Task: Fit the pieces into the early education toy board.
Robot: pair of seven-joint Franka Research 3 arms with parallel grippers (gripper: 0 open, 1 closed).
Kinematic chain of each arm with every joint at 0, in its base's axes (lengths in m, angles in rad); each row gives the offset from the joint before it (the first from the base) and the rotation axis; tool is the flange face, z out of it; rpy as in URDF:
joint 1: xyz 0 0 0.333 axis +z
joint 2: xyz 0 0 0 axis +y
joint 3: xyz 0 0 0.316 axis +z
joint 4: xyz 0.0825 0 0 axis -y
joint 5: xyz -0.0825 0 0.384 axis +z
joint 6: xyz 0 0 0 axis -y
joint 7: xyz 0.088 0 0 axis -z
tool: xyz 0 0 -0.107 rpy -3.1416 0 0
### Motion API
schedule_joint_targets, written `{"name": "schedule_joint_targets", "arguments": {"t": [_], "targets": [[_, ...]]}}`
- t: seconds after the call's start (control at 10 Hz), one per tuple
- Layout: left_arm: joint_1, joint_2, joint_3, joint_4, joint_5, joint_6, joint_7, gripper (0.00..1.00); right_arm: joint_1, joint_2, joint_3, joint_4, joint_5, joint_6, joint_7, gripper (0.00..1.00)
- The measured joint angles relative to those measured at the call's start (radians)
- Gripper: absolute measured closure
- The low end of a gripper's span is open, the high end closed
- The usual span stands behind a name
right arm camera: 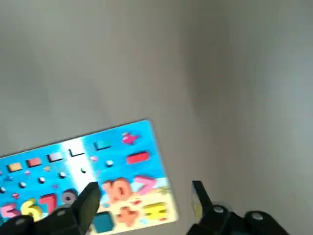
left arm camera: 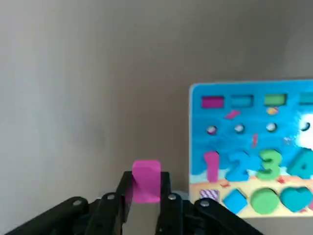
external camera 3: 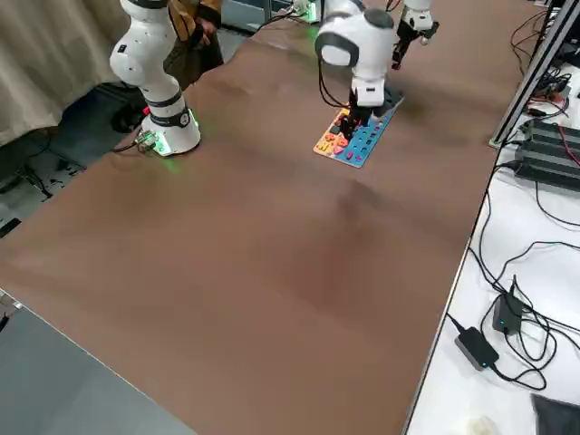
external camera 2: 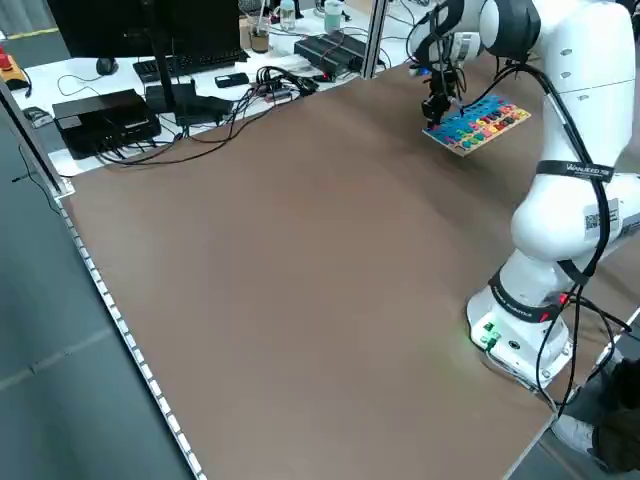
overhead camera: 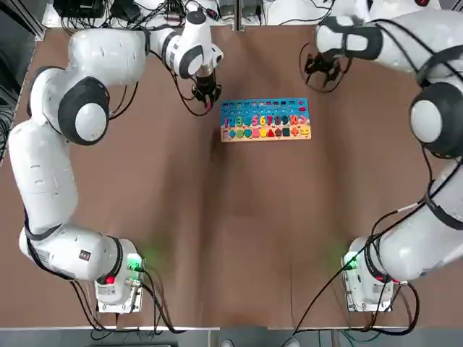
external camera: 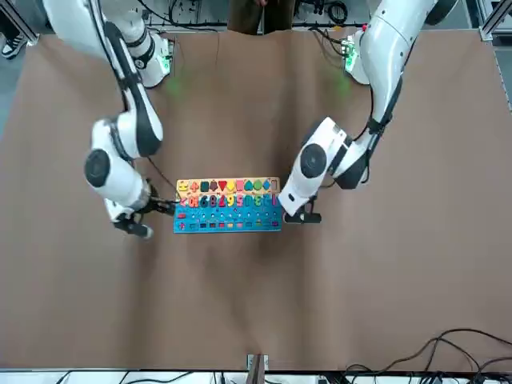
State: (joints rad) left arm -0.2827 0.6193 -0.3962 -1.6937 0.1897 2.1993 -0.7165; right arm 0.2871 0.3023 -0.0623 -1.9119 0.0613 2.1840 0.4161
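The early education toy board [overhead camera: 265,120] lies flat at the far middle of the table, blue on top with rows of coloured numbers and shapes. My left gripper [overhead camera: 206,95] hangs just off the board's left far corner. It is shut on a small pink piece [left arm camera: 145,180], which sticks up between its fingers beside the board [left arm camera: 254,147]. My right gripper [overhead camera: 322,69] is beyond the board's right far corner, open and holding nothing [right arm camera: 144,203]. No other loose pieces show on the table.
Brown table all around the board [external camera: 228,205]. Both arm bases stand at the near edge [overhead camera: 116,285] [overhead camera: 369,285]. Cables, a keyboard and boxes lie on the white benches beside the table [external camera 2: 190,95].
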Motion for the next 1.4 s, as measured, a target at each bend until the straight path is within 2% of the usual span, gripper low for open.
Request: {"name": "schedule_joint_targets", "arguments": {"t": [0.2, 0.3, 0.5, 0.8, 1.1, 1.4], "targets": [[-0.045, -0.003, -0.005, -0.005, 0.000, 0.000, -0.050, 0.74, -0.075, -0.114, 0.000, 0.003, -0.063, -0.082, -0.068, 0.08], [-0.073, -0.004, -0.006, -0.006, 0.000, 0.000, -0.077, 0.74, -0.123, -0.174, -0.001, 0.003, -0.065, -0.120, -0.128, 0.01], [-0.116, -0.004, -0.006, -0.011, 0.000, 0.000, -0.119, 0.74, -0.204, -0.273, 0.000, 0.003, -0.067, -0.195, -0.226, 0.01], [-0.131, -0.004, -0.005, -0.025, 0.000, 0.009, -0.128, 0.74, -0.297, -0.387, 0.000, 0.017, -0.068, -0.332, -0.364, 0.01], [-0.119, -0.012, -0.001, -0.101, 0.000, 0.115, -0.124, 0.74, -0.334, -0.462, 0.000, 0.051, -0.072, -0.486, -0.452, 0.01], [-0.103, -0.022, -0.001, -0.143, 0.000, 0.172, -0.102, 0.74, -0.351, -0.465, 0.004, 0.124, -0.073, -0.583, -0.470, 0.01]]}}
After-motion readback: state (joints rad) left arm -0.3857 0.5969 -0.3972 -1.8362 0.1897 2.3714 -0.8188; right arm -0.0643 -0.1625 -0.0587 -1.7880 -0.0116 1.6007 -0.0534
